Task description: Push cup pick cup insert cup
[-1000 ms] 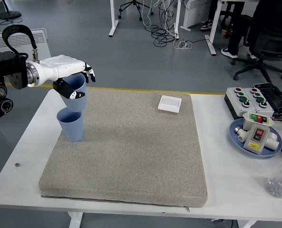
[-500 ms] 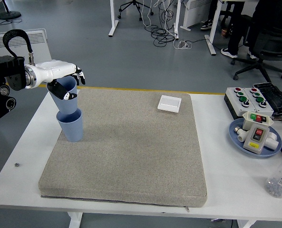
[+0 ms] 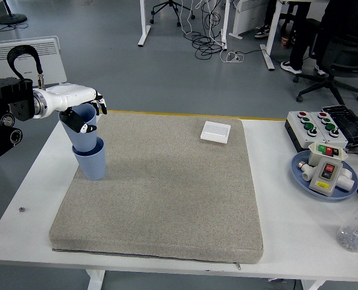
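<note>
A blue cup [image 3: 90, 161] stands upright on the grey mat [image 3: 166, 187] near its left edge. A second blue cup [image 3: 81, 132] sits with its bottom inside the standing cup, tilted a little to the left. My left hand [image 3: 82, 106], white with black fingertips, is curled around the upper cup's rim and holds it. The right arm does not show.
A small white square box [image 3: 215, 131] lies at the mat's far edge. At the right, a button box [image 3: 314, 125], a blue plate [image 3: 302, 175] with a switch unit, and a clear bottle [image 3: 355, 229] stand on the white table [image 3: 299, 229].
My left hand has drawn left and lowered the held cup, so its bottom now sits inside the standing cup instead of hovering above it.
</note>
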Controlling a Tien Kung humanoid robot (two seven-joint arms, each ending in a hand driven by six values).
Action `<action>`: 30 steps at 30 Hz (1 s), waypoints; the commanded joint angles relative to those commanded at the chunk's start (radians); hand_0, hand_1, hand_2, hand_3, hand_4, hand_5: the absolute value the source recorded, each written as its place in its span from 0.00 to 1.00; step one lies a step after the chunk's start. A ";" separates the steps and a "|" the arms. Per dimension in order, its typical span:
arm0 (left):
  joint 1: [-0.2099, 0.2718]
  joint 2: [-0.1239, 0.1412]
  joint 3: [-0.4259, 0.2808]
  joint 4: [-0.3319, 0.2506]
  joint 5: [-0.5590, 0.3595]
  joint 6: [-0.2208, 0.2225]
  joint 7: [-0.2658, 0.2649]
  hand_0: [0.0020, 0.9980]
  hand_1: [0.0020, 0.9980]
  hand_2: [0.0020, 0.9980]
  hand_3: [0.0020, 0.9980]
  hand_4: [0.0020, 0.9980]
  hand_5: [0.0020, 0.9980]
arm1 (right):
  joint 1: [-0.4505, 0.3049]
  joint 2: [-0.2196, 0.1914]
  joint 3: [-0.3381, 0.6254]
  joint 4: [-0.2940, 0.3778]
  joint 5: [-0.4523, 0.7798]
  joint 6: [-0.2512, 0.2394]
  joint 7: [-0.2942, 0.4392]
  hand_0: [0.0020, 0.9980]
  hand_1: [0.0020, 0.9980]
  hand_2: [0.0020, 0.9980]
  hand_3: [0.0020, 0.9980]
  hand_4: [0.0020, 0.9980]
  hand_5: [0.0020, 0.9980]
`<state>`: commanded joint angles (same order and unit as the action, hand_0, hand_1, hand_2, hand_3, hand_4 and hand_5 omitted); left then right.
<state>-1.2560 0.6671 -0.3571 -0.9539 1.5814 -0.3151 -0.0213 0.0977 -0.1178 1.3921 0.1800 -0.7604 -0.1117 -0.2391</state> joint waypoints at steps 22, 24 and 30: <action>0.026 -0.041 0.010 0.104 -0.037 0.041 -0.066 0.42 0.64 0.78 0.74 0.77 0.11 | -0.005 0.002 0.000 0.000 0.002 -0.001 0.001 0.75 0.62 0.60 0.59 0.13 0.59; 0.030 -0.045 0.012 0.108 -0.042 0.044 -0.068 0.42 0.64 0.78 0.74 0.77 0.11 | -0.007 0.002 0.002 0.000 -0.001 -0.001 0.000 0.75 0.62 0.60 0.59 0.13 0.59; 0.037 -0.054 0.017 0.116 -0.045 0.046 -0.066 0.47 0.66 0.80 0.75 0.83 0.21 | -0.011 0.003 0.002 0.000 -0.002 -0.001 0.000 0.75 0.62 0.60 0.59 0.13 0.59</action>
<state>-1.2185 0.6126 -0.3401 -0.8378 1.5364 -0.2694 -0.0868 0.0871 -0.1147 1.3943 0.1800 -0.7621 -0.1131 -0.2390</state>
